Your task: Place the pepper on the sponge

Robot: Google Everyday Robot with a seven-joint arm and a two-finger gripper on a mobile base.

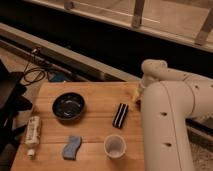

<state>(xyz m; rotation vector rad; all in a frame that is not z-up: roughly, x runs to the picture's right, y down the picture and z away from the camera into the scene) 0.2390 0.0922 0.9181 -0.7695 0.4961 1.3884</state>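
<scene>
Reaching down over the right edge of the desk [100, 92], the white arm [165, 125] covers most of the tool [137, 96], so I cannot tell whether it is clenched or released. I cannot make out the pepper. The sponge [72, 147] lies flat at the lower left of the frame, a cup [114, 146] near its right, a striped block [120, 115] above the cup, and a bowl [68, 106] above the sponge.

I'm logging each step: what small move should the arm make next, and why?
Probably settle on the pepper and grasp it first. The arm bends over the table's right edge beside the striped block, hiding the gripper and, likely, the pepper; the sponge beside the cup bears nothing.
</scene>
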